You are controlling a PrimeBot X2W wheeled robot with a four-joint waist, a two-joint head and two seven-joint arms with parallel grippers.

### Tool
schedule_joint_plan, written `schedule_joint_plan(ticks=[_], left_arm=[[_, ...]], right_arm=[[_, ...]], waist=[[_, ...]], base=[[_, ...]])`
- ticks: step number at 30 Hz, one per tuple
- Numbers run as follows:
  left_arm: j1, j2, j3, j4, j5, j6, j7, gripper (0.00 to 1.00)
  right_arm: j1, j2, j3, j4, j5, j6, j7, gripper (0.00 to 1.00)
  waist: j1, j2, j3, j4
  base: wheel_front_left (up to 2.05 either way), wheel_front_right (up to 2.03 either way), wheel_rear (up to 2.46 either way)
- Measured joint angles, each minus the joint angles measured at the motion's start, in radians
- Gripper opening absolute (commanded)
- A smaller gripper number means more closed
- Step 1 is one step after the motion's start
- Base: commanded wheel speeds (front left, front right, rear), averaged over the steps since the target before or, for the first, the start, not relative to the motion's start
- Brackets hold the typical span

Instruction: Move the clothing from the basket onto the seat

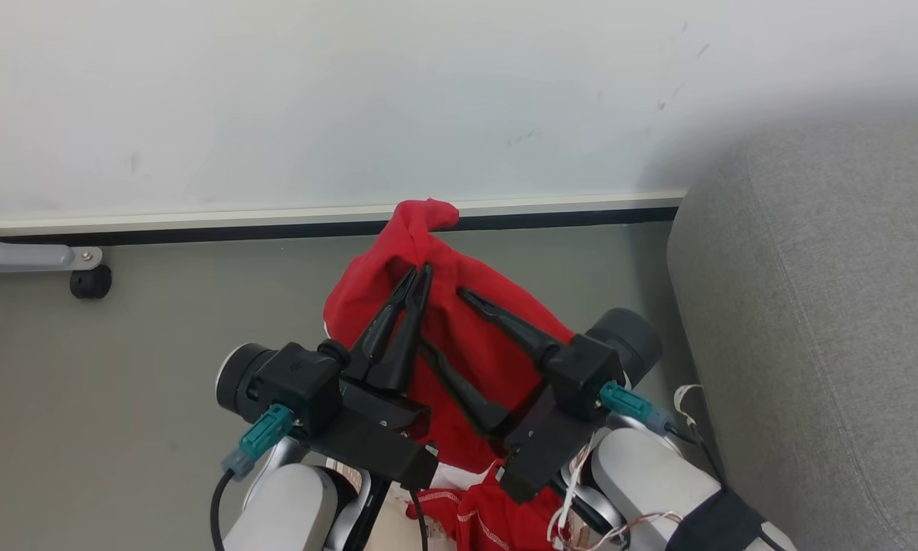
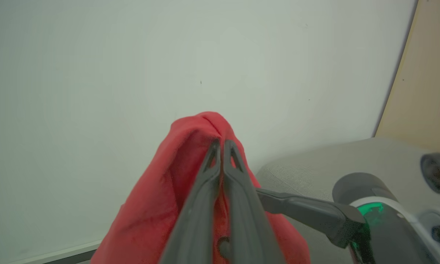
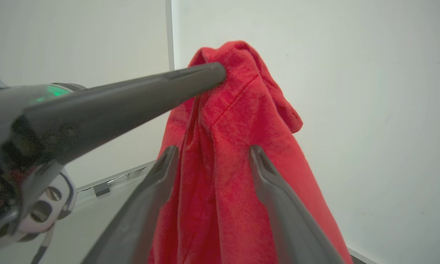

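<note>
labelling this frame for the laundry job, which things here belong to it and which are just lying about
Part of the job:
- red garment, held up
- left gripper, jaws shut on it
- right gripper, jaws open beside it
- striped clothing, below the arms
- sofa

Just lying about:
- caster on a grey leg
- wall
- floor

You'll see the clothing (image 1: 470, 337) is soft, matt red cloth with a fuzzy nap. The seat (image 1: 811, 306) is coarse grey woven fabric. The fingers (image 1: 386, 337) look like matt dark plastic; the floor (image 1: 161, 344) is smooth and dull.
</note>
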Motion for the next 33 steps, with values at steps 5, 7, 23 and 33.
schedule_joint_plan(ticks=[5,7,23,33], left_arm=[[0.000,0.000,-0.006,-0.003,0.000,-0.004,0.004,0.00],[0.000,0.000,-0.007,-0.003,0.000,-0.003,0.006,0.00],[0.000,0.010,-0.017,-0.020,0.000,-0.004,0.025,1.00],[0.033,0.044,-0.047,-0.028,0.036,-0.004,0.051,1.00]], right_arm=[[-0.040,0.000,0.027,0.037,0.041,-0.021,-0.001,0.00],[-0.049,0.000,0.037,0.046,0.055,-0.029,-0.002,0.00],[-0.091,0.000,0.007,0.103,0.150,-0.055,-0.026,0.00],[-0.107,-0.016,-0.055,0.138,0.150,-0.055,-0.027,0.00]], waist=[[0.0000,0.0000,0.005,0.006],[0.0000,0.0000,0.007,0.007],[0.0000,0.0000,0.012,0.002],[0.0000,0.0000,0.017,-0.012]], base=[[0.00,0.00,0.00],[0.00,0.00,0.00],[0.00,0.00,0.00],[0.00,0.00,0.00]])
